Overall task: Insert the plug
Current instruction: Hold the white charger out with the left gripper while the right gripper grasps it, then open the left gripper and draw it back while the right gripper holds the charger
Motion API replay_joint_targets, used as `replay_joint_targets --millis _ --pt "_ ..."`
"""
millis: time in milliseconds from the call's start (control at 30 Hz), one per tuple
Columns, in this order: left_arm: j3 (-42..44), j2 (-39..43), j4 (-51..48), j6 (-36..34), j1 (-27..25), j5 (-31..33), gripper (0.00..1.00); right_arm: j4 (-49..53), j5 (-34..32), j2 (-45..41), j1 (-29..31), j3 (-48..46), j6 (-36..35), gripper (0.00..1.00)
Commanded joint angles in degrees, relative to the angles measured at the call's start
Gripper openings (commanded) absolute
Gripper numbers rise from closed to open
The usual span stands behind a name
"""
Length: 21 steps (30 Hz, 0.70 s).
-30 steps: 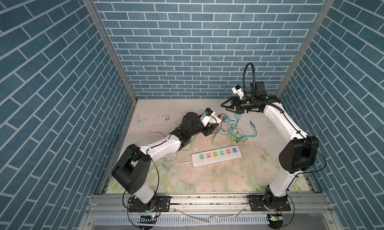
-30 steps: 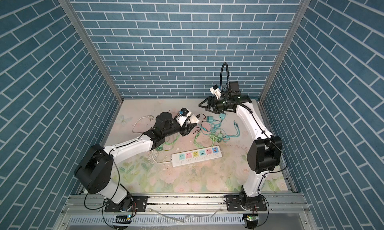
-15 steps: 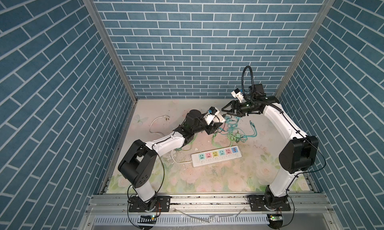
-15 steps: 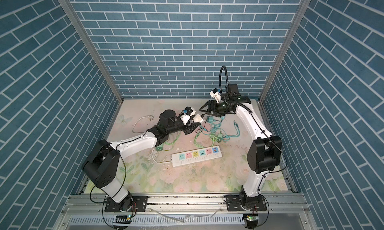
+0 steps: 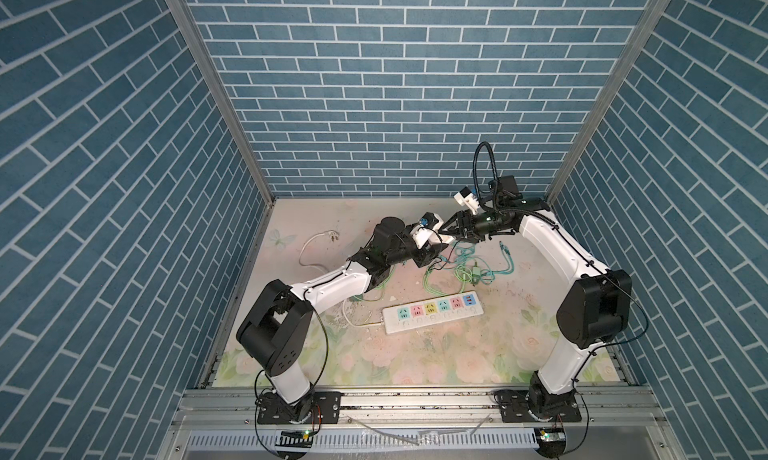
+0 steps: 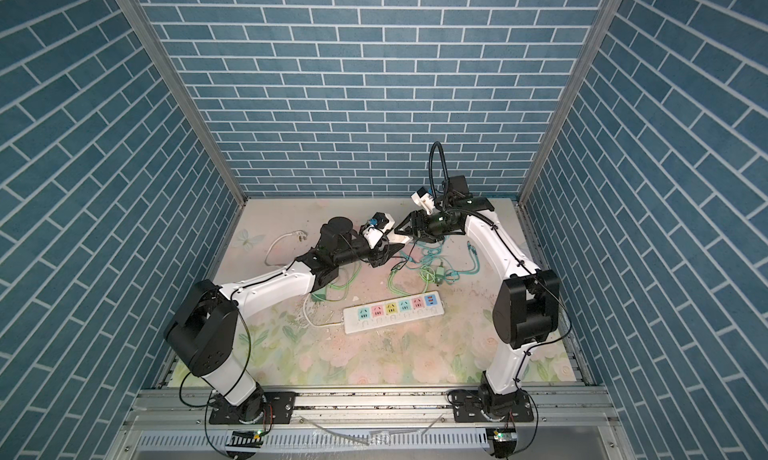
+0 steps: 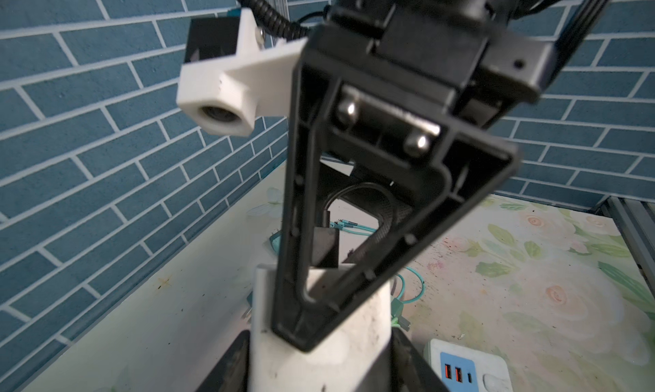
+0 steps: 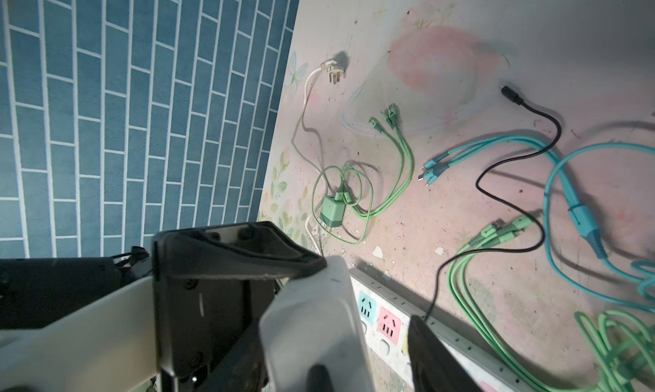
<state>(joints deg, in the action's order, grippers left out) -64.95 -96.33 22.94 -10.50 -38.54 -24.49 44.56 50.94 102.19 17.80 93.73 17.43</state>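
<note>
The plug point(image 5: 443, 238) is a white adapter block, held in the air above the far middle of the mat. My left gripper point(image 5: 437, 245) is shut on it, and its dark fingers point(image 7: 230, 365) press both sides of the plug point(image 7: 358, 340). My right gripper point(image 5: 449, 231) meets it from the other side, open. The plug point(image 8: 312, 323) sits between its jaws, with a gap to the one finger point(image 8: 429, 358) that shows. The white power strip point(image 5: 432, 312) with coloured sockets lies flat nearer the front, also seen in a top view point(image 6: 392, 312).
A green charger point(image 8: 333, 209) with looped green cables and teal cables point(image 8: 567, 195) lie on the mat under the grippers; a thin black cord hangs from the held plug. The strip's own white cord plug point(image 5: 330, 235) lies at the far left. Blue brick walls close in three sides.
My left arm has carried the plug slightly right towards the right gripper. The right gripper has come down and left over the plug, and its jaws have narrowed.
</note>
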Motion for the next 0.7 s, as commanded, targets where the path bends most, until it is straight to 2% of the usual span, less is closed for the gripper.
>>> replay_joint_targets --millis 0,667 --pt "-2.54 0.36 -0.12 -2.1 -0.3 0.13 0.37 -0.12 0.83 -3.48 0.22 -2.48 -3.17 0.59" --pt "-4.49 -1.67 -2.41 -1.71 -0.74 -1.64 0.37 -1.49 3.38 -2.22 0.91 -0.92 -3.81 0.53"
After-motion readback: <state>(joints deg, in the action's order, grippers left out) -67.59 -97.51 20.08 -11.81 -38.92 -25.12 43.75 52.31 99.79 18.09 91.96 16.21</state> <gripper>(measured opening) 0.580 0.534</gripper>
